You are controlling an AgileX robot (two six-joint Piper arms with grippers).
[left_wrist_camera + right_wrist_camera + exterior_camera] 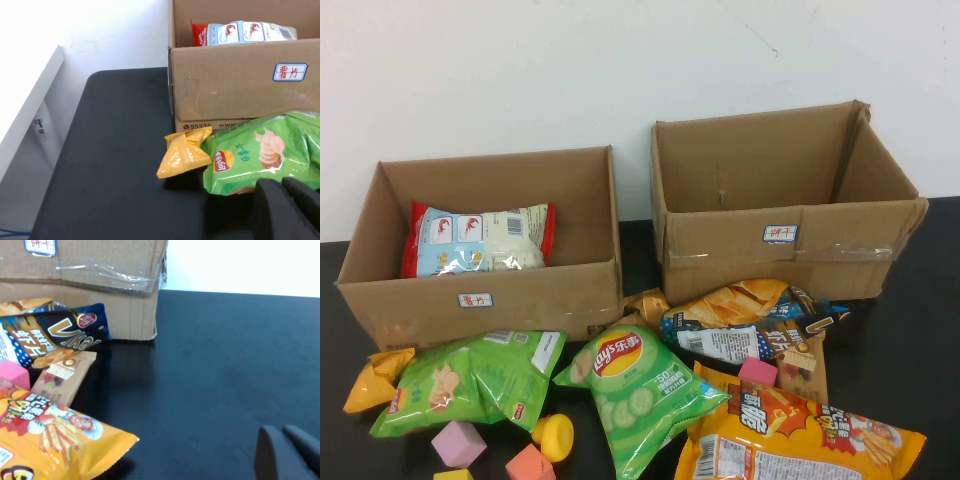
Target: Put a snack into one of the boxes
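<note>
Two open cardboard boxes stand at the back. The left box (480,290) holds a red, white and blue shrimp snack bag (475,240); the right box (790,215) looks empty. In front lie a green Lay's bag (470,380), a green cucumber Lay's bag (640,385), a blue chip bag (750,320), an orange fries bag (800,435) and a yellow packet (375,378). Neither arm shows in the high view. My left gripper (282,184) is shut and empty, just short of the green bag (260,157). My right gripper (280,429) is shut and empty over bare table, to the right of the orange bag (55,435).
Foam blocks lie among the snacks: a pink cube (457,443), a yellow piece (555,436), an orange cube (528,465) and a pink one (757,372). A small brown packet (62,377) lies by the blue bag (60,337). Black table (225,365) stretches right of the right box (100,285).
</note>
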